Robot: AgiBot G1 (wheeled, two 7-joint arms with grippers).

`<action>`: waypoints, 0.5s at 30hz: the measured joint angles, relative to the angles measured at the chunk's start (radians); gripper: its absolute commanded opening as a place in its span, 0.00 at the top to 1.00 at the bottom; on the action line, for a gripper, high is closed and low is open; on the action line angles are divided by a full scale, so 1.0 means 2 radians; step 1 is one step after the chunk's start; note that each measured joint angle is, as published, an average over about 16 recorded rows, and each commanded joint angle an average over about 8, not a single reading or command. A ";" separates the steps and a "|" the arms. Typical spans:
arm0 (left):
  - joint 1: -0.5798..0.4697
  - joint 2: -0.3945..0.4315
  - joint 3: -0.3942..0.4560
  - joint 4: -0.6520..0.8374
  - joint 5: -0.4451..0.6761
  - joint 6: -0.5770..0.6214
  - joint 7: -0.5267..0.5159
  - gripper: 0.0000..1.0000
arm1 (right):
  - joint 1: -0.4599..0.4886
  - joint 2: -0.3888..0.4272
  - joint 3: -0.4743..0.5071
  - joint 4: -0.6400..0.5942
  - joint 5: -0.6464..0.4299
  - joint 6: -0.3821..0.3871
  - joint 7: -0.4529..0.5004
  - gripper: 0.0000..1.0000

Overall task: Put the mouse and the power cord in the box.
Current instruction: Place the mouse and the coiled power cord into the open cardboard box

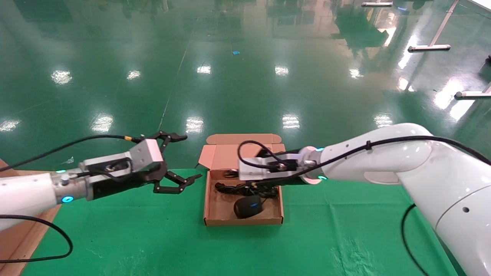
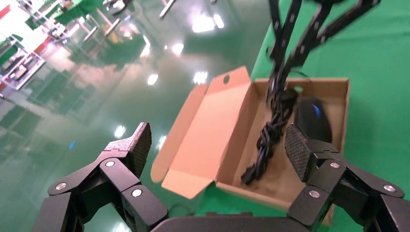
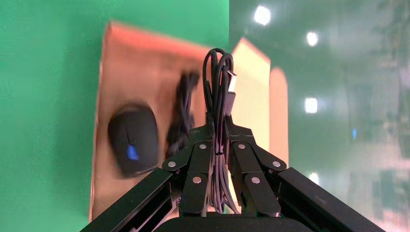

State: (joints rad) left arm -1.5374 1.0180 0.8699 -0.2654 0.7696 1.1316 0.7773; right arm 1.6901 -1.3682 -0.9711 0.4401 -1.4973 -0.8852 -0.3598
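Note:
The brown box [image 1: 244, 221] stands open on the green cloth, its lid [image 2: 208, 130] folded back. Inside lie the black mouse [image 1: 248, 207], blue light showing, and behind it the bundled power cord [image 1: 238, 188]. My right gripper [image 3: 218, 128] hangs over the box, shut on the looped thin mouse cable [image 3: 216, 77] with its USB plug. The right wrist view also shows the mouse [image 3: 133, 140] and the power cord [image 3: 181, 111] below it. My left gripper [image 1: 188, 157] hovers open and empty just left of the box. In its view the power cord [image 2: 270, 135] and the mouse [image 2: 313, 118] lie in the box.
A larger brown cardboard piece [image 1: 15, 237] lies at the table's left edge. The green cloth [image 1: 153, 237] ends just behind the box, with glossy green floor beyond. The left arm's black cable [image 1: 57, 230] loops over the front left.

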 measured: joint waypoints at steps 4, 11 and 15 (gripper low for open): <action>-0.001 0.007 0.000 0.014 0.001 -0.001 0.009 0.00 | -0.002 0.001 -0.014 -0.007 -0.001 0.014 0.003 0.00; -0.001 0.009 0.000 0.019 0.001 -0.003 0.012 0.00 | -0.003 0.001 -0.019 -0.011 0.000 0.018 0.004 0.00; -0.002 0.009 0.000 0.016 0.002 -0.004 0.011 0.00 | -0.002 0.001 -0.016 -0.010 0.000 0.016 0.003 0.00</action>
State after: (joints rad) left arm -1.5405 1.0361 0.8708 -0.2325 0.7733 1.1239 0.7996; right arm 1.6857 -1.3658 -1.0030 0.4195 -1.4980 -0.8540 -0.3532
